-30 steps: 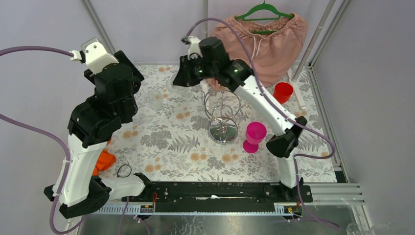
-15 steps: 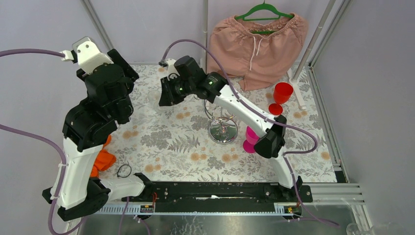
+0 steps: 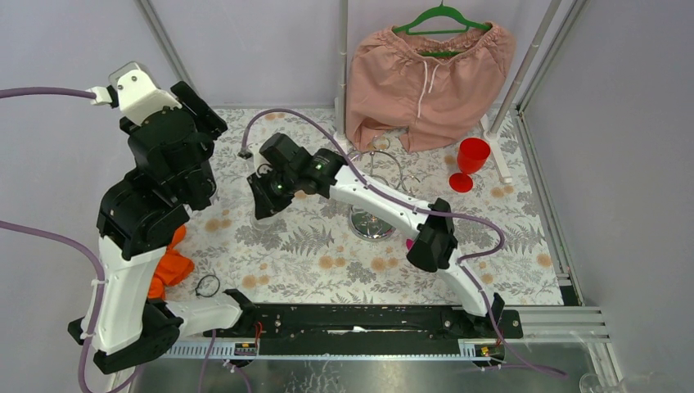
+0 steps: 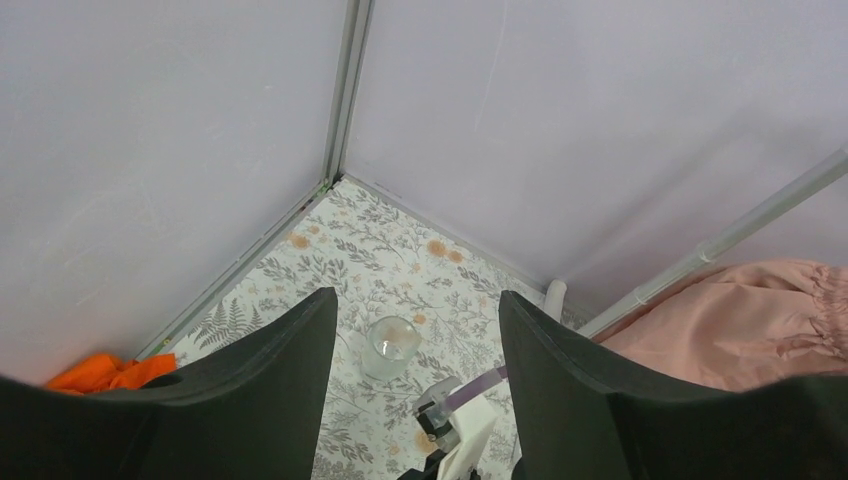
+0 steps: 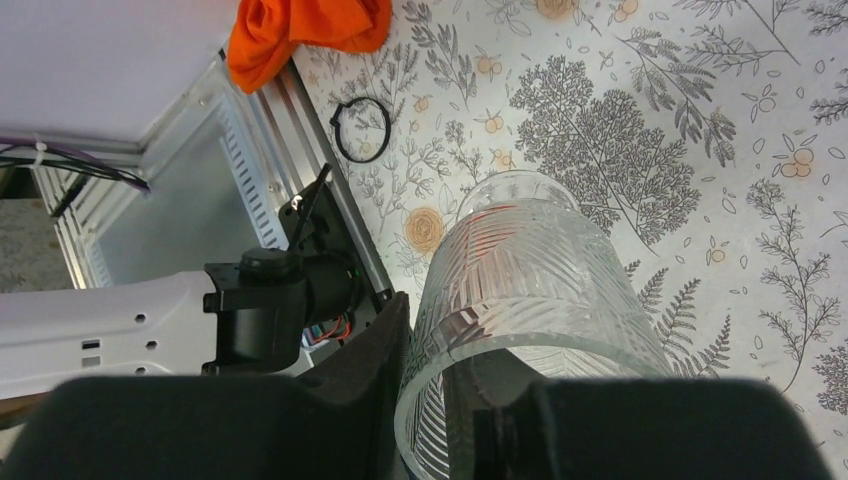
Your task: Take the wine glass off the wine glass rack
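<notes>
Right tool (image 5: 455, 400) is clenched on the ribbed clear wine glass (image 5: 520, 270), holding it tilted above the tabletop (image 3: 311, 246), off and to the left of the wine glass rack (image 3: 370, 225) standing mid-tabletop. Left tool (image 4: 415, 300) hangs released, raised near the far left corner.

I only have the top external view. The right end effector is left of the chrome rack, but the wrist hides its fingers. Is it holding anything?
Observer: Yes. The right wrist view shows a clear ribbed wine glass clamped in the right end effector.
Operator: And the left end effector?
Observer: The left end effector is open and empty in its wrist view.
Operator: Anything beneath it?
Observer: A second clear glass stands upright on the table, near the far-left corner.
</notes>
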Controlling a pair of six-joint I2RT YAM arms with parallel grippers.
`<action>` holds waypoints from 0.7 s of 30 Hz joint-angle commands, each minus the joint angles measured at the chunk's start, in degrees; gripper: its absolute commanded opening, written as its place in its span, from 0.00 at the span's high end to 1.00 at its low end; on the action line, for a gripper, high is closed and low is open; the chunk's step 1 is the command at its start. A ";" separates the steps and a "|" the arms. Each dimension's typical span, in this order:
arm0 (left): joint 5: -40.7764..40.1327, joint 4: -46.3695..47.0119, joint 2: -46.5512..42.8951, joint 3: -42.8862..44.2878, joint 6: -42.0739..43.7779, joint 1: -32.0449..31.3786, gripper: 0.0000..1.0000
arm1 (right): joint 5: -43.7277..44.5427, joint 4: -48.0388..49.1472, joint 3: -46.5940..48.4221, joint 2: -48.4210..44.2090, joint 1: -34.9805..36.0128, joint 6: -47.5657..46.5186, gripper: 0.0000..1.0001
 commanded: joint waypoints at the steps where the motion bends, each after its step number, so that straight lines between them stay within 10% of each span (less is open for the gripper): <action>1: 1.50 2.36 -0.65 -1.40 0.05 -0.23 0.32 | 0.92 0.32 2.29 0.01 1.59 -2.58 1.00; 21: 6.72 2.92 -3.94 -7.37 -1.62 -0.23 0.31 | 14.67 -6.09 3.00 7.16 5.51 -8.37 1.00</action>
